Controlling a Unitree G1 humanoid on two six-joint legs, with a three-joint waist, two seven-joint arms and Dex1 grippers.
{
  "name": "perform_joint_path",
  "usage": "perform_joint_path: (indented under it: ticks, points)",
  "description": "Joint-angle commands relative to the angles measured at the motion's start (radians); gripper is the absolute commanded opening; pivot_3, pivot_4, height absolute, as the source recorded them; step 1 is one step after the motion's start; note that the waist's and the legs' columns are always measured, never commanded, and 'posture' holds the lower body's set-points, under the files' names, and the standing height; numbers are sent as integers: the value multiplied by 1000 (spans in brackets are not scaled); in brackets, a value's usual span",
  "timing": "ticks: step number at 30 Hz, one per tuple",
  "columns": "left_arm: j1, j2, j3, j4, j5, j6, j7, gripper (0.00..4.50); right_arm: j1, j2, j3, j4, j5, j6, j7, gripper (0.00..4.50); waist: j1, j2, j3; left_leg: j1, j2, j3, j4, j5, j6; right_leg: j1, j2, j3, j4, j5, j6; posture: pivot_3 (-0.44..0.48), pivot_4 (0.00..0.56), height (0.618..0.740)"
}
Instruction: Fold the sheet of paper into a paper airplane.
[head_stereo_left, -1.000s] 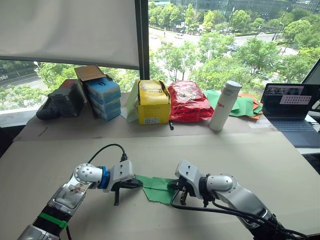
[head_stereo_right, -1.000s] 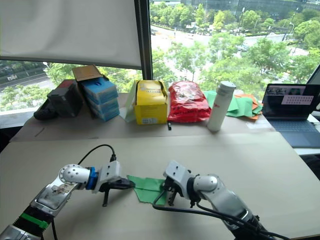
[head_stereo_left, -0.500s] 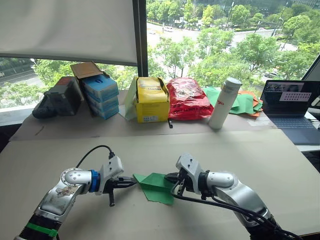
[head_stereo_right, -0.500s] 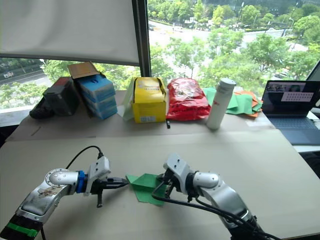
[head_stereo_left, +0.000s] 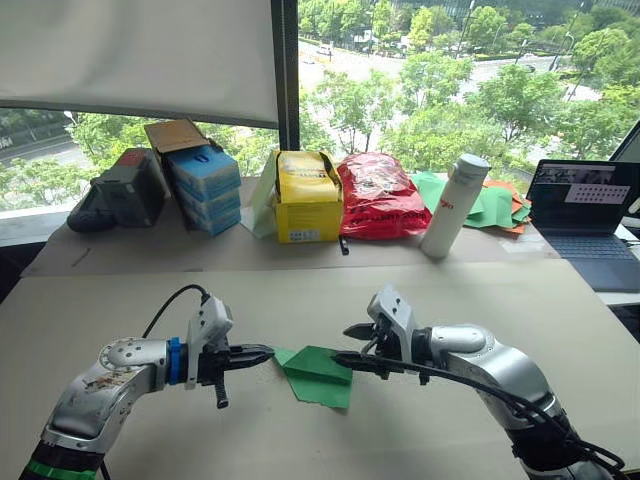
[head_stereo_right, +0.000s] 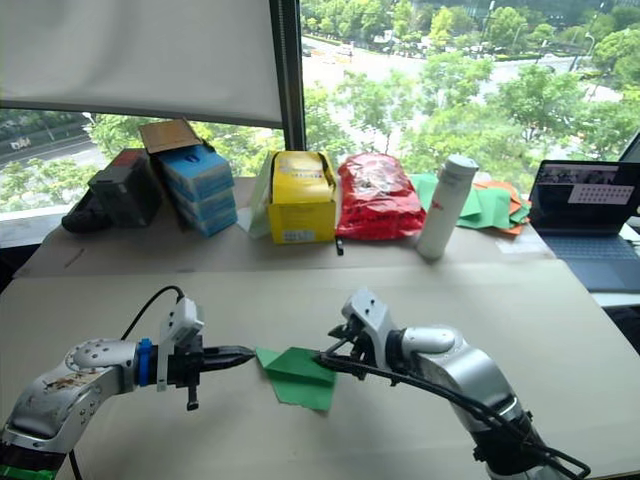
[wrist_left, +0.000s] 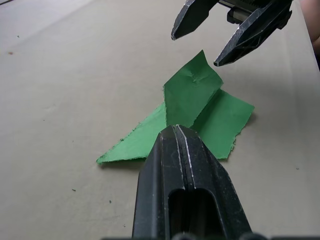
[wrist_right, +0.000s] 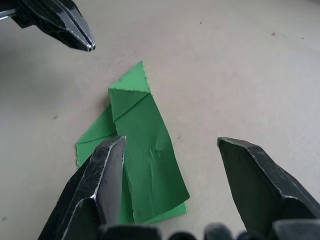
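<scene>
Lying flat on the surface (head_stereo_left: 120, 300), the sheet of paper (head_stereo_left: 316, 372) is flanked: clenched left tool (head_stereo_left: 266, 352) at 9 o'clock, released right tool (head_stereo_left: 352, 344) at 3 o'clock.

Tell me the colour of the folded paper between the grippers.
Plain green paper; it shows best in the left wrist view.

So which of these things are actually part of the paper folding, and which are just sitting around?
In the job:
- sheet of paper, partly folded
- left gripper, shut
- right gripper, open

Lying about:
- yellow box
- red bag
- white bottle
- laptop
- blue boxes
- heap of green and orange sheets
</scene>
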Motion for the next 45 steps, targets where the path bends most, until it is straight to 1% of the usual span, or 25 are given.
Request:
perform_joint_path:
  ticks: [1, 3, 5, 8, 10, 11, 12, 13, 15, 18, 21, 22, 25, 28, 29, 31, 35, 38, 45]
  points:
    - [-12, -2, 2, -12, 0, -22, 6, 0, -21, -3, 8, 22, 11, -54, 63, 3313, 0, -1, 1, 0, 0, 0, 0, 0, 0, 0, 0, 0, 0, 0, 0, 0, 150, 740]
    - [-11, -2, 0, -13, 1, -23, 9, 0, -20, 3, 14, 37, 7, -66, 70, 3313, 0, -1, 1, 0, 0, 0, 0, 0, 0, 0, 0, 0, 0, 0, 0, 0, 150, 740]
    - [-6, -1, 0, -18, 0, -24, 13, 0, -18, -1, 43, 58, -33, -84, 64, 3313, 0, -1, 1, 0, 0, 0, 0, 0, 0, 0, 0, 0, 0, 0, 0, 0, 150, 740]
    - [-3, -3, 2, -34, -5, -18, 24, 0, -11, 14, 48, 55, -32, -93, 62, 2565, 0, -1, 2, 0, 0, 0, 0, 0, 0, 0, 0, 0, 0, 0, 0, 0, 150, 740]
    - [-4, -6, 4, -42, -12, -13, 31, 0, -8, 21, 44, 49, -27, -92, 60, 1840, 1, -1, 2, 0, 0, 0, 0, 0, 0, 0, 0, 0, 0, 0, 0, 0, 150, 740]
    - [-3, -5, 5, -43, -13, -13, 32, 0, -6, 21, 45, 47, -29, -92, 60, 1398, 1, -2, 2, 0, 0, 0, 0, 0, 0, 0, 0, 0, 0, 0, 0, 0, 150, 740]
    - [-1, -4, 5, -43, -12, -14, 32, 0, -2, 20, 47, 43, -32, -95, 59, 1151, 2, -2, 2, 0, 0, 0, 0, 0, 0, 0, 0, 0, 0, 0, 0, 0, 150, 740]
    - [0, -3, 5, -41, -12, -15, 31, 0, 0, 20, 49, 40, -35, -98, 58, 692, 2, -2, 2, 0, 0, 0, 0, 0, 0, 0, 0, 0, 0, 0, 0, 0, 150, 740]
    - [-3, -3, 3, -34, -9, -19, 31, 0, 6, 18, 50, 29, -37, -102, 56, 78, 2, -2, 2, 0, 0, 0, 0, 0, 0, 0, 0, 0, 0, 0, 0, 0, 150, 740]
    - [-13, -6, 2, -24, -9, -19, 31, 0, 13, 10, 50, 6, -43, -114, 58, 34, 2, -2, 2, 0, 0, 0, 0, 0, 0, 0, 0, 0, 0, 0, 0, 0, 150, 740]
    - [-33, -14, -5, 0, -1, -25, 35, 0, 22, 5, 27, -32, -53, -167, 54, 34, 3, -2, 2, 0, 0, 0, 0, 0, -1, 0, 0, 0, 0, 0, 0, 0, 150, 740]
    - [-41, -19, -5, 11, 3, -28, 40, 0, 23, 1, 19, -44, -66, -207, 52, 34, 4, -2, 2, 0, 0, 0, 0, 0, -1, 0, 0, 0, 1, 0, 0, 0, 150, 740]
    - [-85, -42, 16, 42, -14, -14, 61, 0, 30, -16, -15, -91, -165, -425, 7, 34, 8, -2, 2, 0, 0, 0, 0, 1, -1, 0, 0, 0, 1, 0, 0, 0, 150, 740]
    - [-126, -60, 54, 65, -52, 13, 77, 0, 58, -61, -4, -133, -316, -652, -38, 34, 10, -2, 2, 0, -1, 0, 1, 1, -1, 0, 1, 0, 1, 0, 0, 0, 150, 740]
    - [-135, -65, 65, 66, -64, 23, 83, 0, 72, -80, 17, -130, -402, -745, -74, 34, 10, -3, 3, 0, -1, 0, 1, 1, -1, 0, 1, 0, 1, 0, 1, 0, 150, 740]
    - [-148, -68, 77, 66, -84, 40, 88, 0, 119, -103, 55, -112, -533, -887, -133, 34, 9, -3, 3, 1, -1, 0, 2, 1, -2, 1, 1, -1, 1, 0, 1, 0, 150, 740]
    - [-160, -66, 78, 66, -93, 54, 91, 0, 165, -135, 107, -27, -813, -1078, -280, 34, 4, -3, 3, 1, -1, 2, 2, 3, -4, 1, 2, 0, 2, 0, 1, 0, 150, 740]
    - [-161, -63, 75, 64, -97, 58, 91, 0, 163, -139, 131, 12, -898, -1152, -311, 34, -1, -4, 3, 2, 0, 2, 3, 4, -6, 1, 2, 1, 3, -1, 1, 0, 150, 740]
    - [-167, -60, 59, 63, -91, 60, 89, 0, 184, -112, 164, 12, -915, -1219, -275, 34, -5, -4, 3, 3, 2, 2, 3, 5, -8, 2, 5, 0, 4, -2, -1, 0, 150, 740]
